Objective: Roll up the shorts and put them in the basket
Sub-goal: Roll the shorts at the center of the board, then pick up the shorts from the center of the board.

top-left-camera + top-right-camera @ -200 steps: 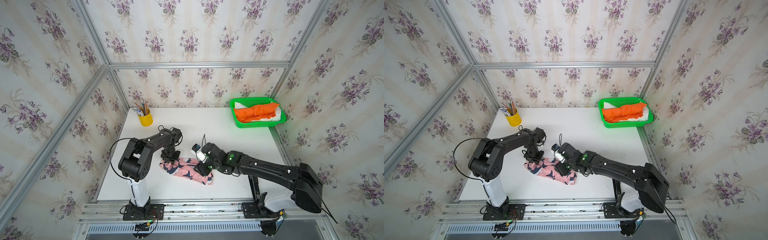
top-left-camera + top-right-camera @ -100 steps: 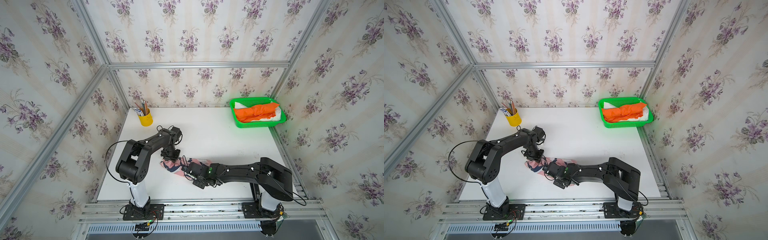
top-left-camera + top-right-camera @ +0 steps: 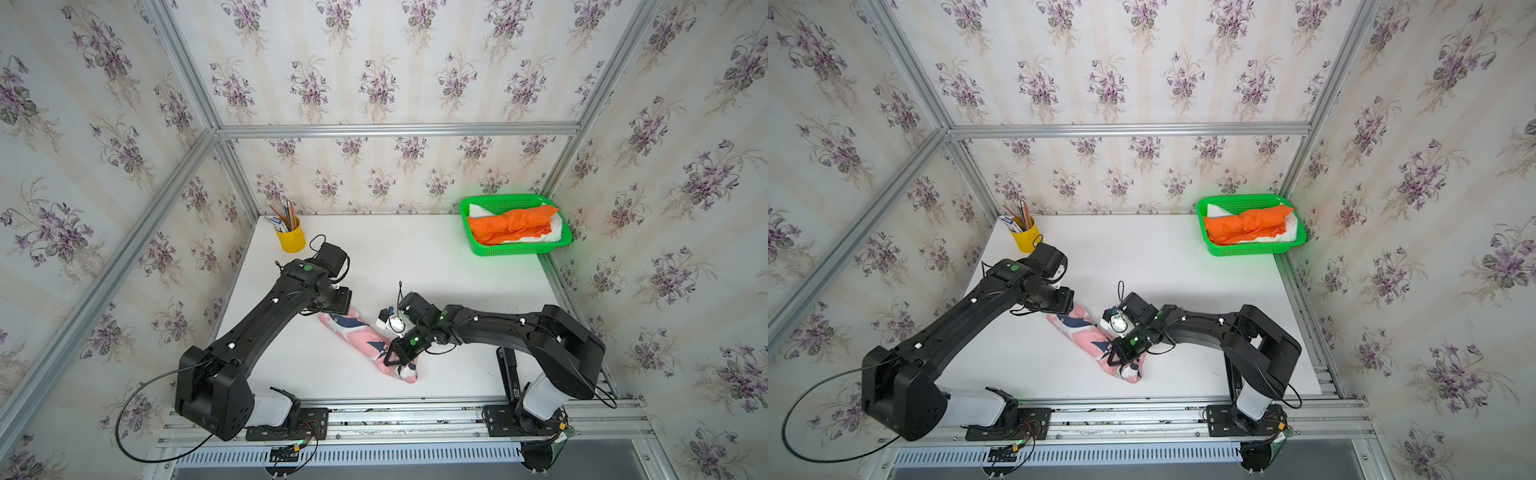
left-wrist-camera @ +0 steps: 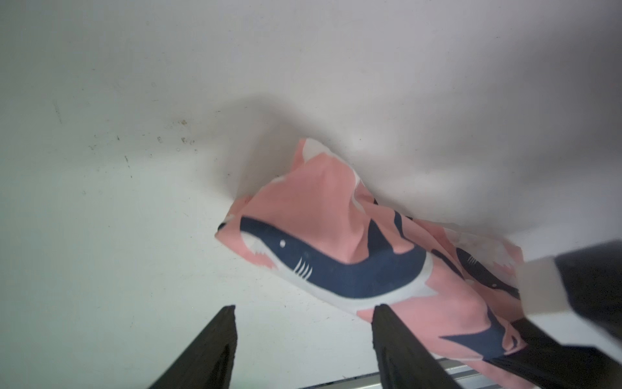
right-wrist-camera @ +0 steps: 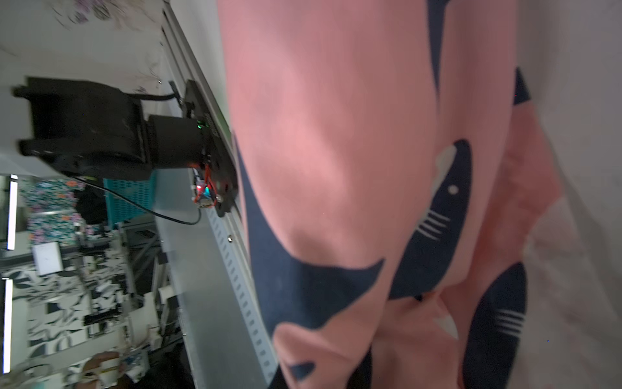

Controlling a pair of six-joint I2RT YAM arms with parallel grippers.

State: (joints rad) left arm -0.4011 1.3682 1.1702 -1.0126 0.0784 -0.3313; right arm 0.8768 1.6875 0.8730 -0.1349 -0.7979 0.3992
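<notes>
The pink shark-print shorts (image 3: 365, 343) lie on the white table (image 3: 436, 270) as a long loose roll, running diagonally toward the front edge. My left gripper (image 4: 304, 310) is open at the roll's far end, and one fingertip (image 4: 382, 311) overlaps the cloth edge (image 4: 336, 256). My right gripper (image 3: 395, 360) is at the near end of the roll, shut on the cloth. Pink cloth (image 5: 336, 168) fills the right wrist view and hides those fingers. Orange shorts (image 3: 511, 224) lie on white shorts (image 3: 555, 232) in the green basket (image 3: 515, 250).
A yellow cup of pencils (image 3: 291, 240) stands at the back left corner, just behind the left arm. The green basket (image 3: 1250, 249) sits at the back right corner. The table's front edge and metal rail (image 3: 395, 405) run close to the roll's near end.
My left gripper has opened and let go of the roll's far end. My right gripper, open a second ago, has shut on the near end.
</notes>
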